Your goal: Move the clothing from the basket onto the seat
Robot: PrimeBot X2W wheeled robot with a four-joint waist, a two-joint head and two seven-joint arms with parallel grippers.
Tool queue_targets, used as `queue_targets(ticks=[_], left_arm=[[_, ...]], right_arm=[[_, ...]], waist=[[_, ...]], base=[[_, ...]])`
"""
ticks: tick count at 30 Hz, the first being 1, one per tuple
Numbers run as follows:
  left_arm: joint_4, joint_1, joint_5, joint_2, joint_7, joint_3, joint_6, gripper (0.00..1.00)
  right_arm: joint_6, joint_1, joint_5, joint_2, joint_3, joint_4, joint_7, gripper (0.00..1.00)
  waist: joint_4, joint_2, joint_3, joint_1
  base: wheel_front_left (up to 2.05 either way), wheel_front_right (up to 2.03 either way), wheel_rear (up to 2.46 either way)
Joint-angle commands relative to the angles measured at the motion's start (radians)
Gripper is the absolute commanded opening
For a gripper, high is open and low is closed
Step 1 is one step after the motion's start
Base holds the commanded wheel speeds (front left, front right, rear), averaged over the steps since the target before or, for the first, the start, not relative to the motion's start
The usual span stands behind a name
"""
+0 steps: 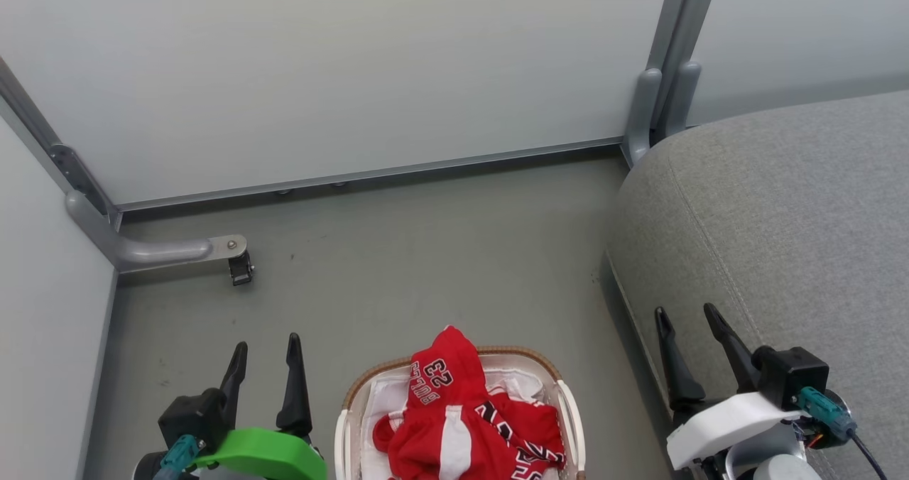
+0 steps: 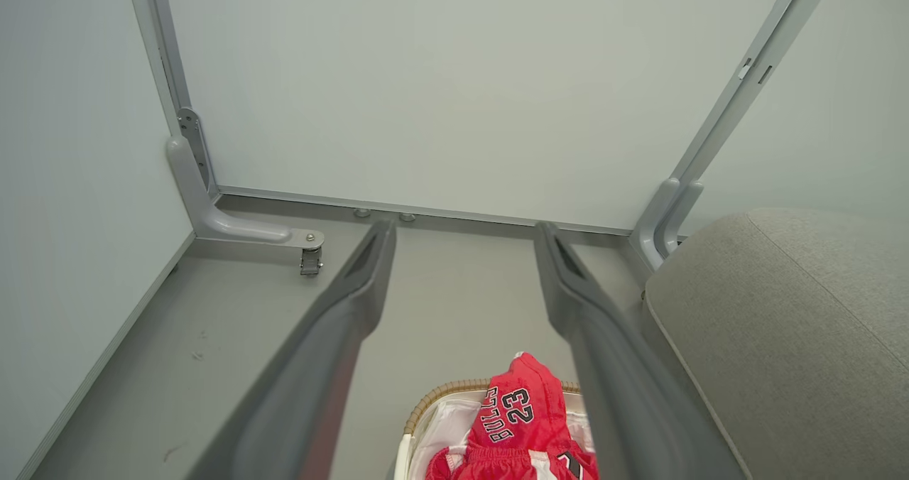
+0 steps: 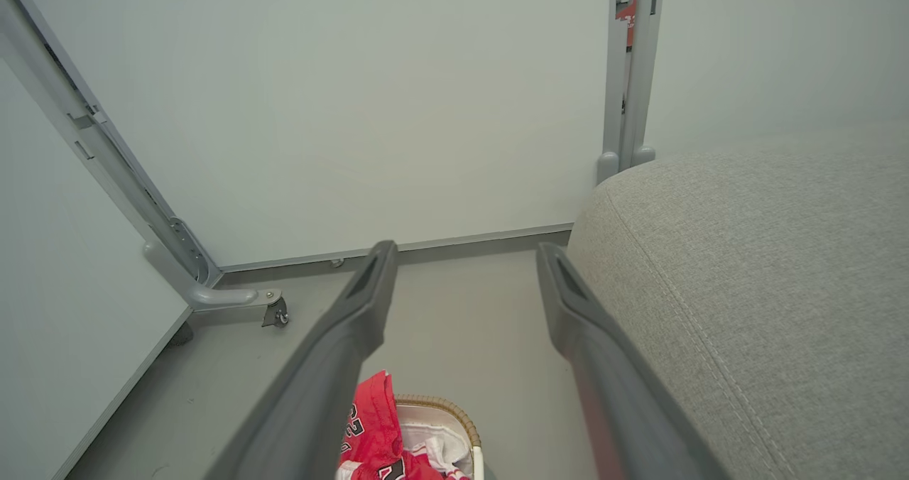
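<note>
The left gripper (image 1: 267, 343) and right gripper (image 1: 686, 312) are hanging wide open, gripping nothing. The clothing (image 1: 454, 416) is lying heaped in the basket (image 1: 568, 409), just right of the left gripper, probably the nearer one, its length running along the fingers' direction. The seat (image 1: 781, 217) is stretching ahead of the right gripper.

Behind your dark, tapered left jaws sits a green cover (image 1: 266, 453); behind your right jaws, a white cover (image 1: 724, 422) and a teal plug (image 1: 822, 404).
</note>
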Motion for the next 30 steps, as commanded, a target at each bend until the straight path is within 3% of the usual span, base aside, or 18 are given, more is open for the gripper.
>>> queue_targets(ticks=[1, 19, 30], left_arm=[[0.001, 0.006, 0.026, 0.007, -0.008, -0.002, 0.006, 1.00], [0.023, 0.008, 0.124, 0.008, -0.041, -0.014, 0.013, 1.00], [0.031, 0.000, 0.120, 0.008, -0.038, -0.013, 0.008, 1.00]], right_arm=[[0.003, 0.007, -0.022, -0.006, 0.003, 0.000, -0.010, 1.00], [0.002, 0.007, -0.145, -0.007, 0.016, 0.007, -0.041, 1.00], [0.002, 0.002, -0.139, -0.007, 0.014, 0.010, -0.040, 1.00]], waist=[[0.001, 0.0000, 0.000, 0.0000], [0.003, 0.0000, 0.001, 0.0000], [0.003, 0.0000, 0.003, 0.0000]], base=[[0.00, 0.00, 0.00], [0.00, 0.00, 0.00], [0.00, 0.00, 0.00]])
